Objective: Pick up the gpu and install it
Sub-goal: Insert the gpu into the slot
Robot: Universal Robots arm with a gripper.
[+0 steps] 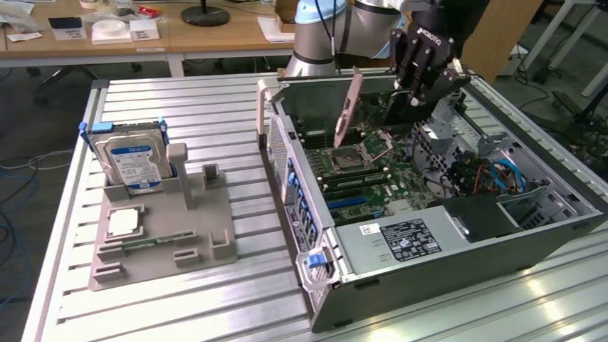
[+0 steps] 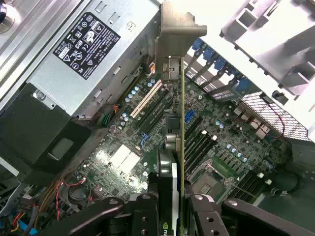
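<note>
The gpu (image 2: 181, 113) is a thin card seen edge-on in the wrist view. Its grey metal bracket (image 2: 177, 29) is at the end far from my gripper. My gripper (image 2: 173, 209) is shut on the card's near end, with a black finger (image 2: 142, 211) on either side. In the exterior view the gpu (image 1: 352, 107) stands on edge inside the open computer case (image 1: 456, 263), at its far end, and my gripper (image 1: 411, 96) holds it from the exterior view's right. The card hangs over the motherboard (image 2: 226, 142); whether it touches a slot I cannot tell.
Beside the card run a white expansion slot (image 2: 152, 96) and black slots. The processor socket (image 1: 357, 151) and the power supply (image 1: 399, 239) lie inside the case. At the exterior view's left, a grey fixture (image 1: 190, 242) carries a hard drive (image 1: 133, 160) and a square silver chip (image 1: 125, 222).
</note>
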